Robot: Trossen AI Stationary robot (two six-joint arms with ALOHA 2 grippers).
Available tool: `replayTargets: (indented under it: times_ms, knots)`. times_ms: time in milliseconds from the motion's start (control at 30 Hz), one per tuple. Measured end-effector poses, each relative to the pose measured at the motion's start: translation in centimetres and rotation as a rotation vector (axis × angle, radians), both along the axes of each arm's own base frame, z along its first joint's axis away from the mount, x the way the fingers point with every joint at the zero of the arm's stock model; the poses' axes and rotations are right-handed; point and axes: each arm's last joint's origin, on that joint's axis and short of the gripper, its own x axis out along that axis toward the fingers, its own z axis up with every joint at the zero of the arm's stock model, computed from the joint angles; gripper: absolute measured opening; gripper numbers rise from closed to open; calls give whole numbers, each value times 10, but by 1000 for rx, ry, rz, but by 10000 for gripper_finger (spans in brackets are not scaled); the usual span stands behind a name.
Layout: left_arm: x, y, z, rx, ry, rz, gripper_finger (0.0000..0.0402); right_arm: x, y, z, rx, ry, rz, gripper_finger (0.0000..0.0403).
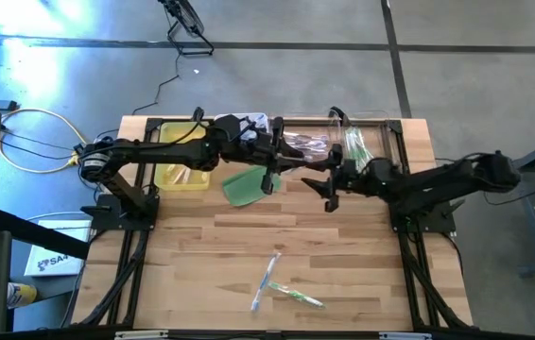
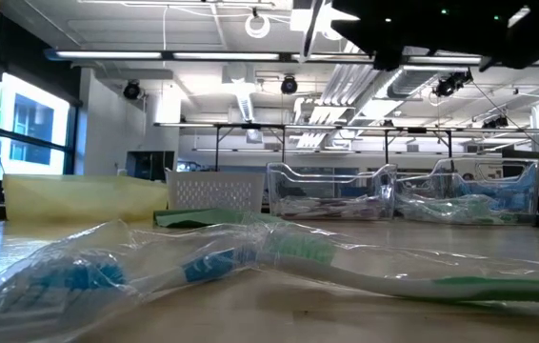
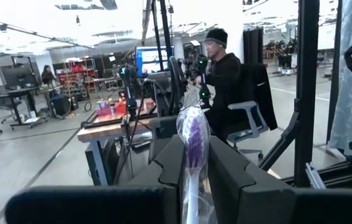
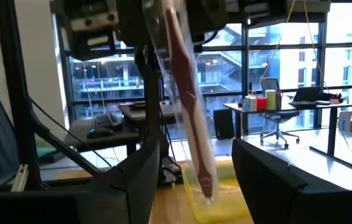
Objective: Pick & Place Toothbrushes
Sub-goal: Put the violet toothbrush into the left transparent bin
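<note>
Looking straight down, I saw both arms reaching over the far half of the wooden table, the left gripper and the right gripper close to each other above a flat green pad. A yellow tray lay behind the left gripper, clear bins of toothbrushes lay behind the right one, and two wrapped toothbrushes lay crossed on the near boards, well clear of both sets of jaws. From table height those two wrapped toothbrushes filled the foreground, one blue and one green; beyond them stood the yellow tray, a white basket and two clear bins, while the right gripper hung dark overhead with the left gripper's jaws out of sight. Past the left wrist, the left gripper was clenched on a purple wrapped toothbrush that stood up between its fingers; a person in dark clothes sat at a desk in the room beyond. Past the right wrist, the right gripper stood released, its fingers spread well apart, and a red wrapped toothbrush hung slanting in the gap between them, touching neither, its upper end held by the other arm's gripper ahead.
</note>
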Motion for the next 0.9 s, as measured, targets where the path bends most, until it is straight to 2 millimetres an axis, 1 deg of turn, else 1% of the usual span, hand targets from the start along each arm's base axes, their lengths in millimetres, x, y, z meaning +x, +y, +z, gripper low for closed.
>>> replayTargets:
  times_ms: [267, 400, 500, 600, 833, 900]
  knots:
    - [0, 0, 1, 1, -8, 0, 41, 32, -2, -3, -5, 47, -3, 195]
    - [0, 0, 1, 2, -8, -5, 41, 41, -3, -5, -9, 62, -4, 195]
    - [0, -1, 1, 5, -7, -18, 41, 43, -3, -7, -15, 71, -8, 187]
    - [0, -1, 1, 6, -7, -21, 41, 43, -4, -7, -13, 69, -29, 159]
    - [0, 0, 1, 3, -7, -13, 41, 43, -3, -7, -21, 77, -25, 49]
    - [0, 0, 1, 0, -6, -17, 41, 43, -3, -7, -23, 80, -8, 42]
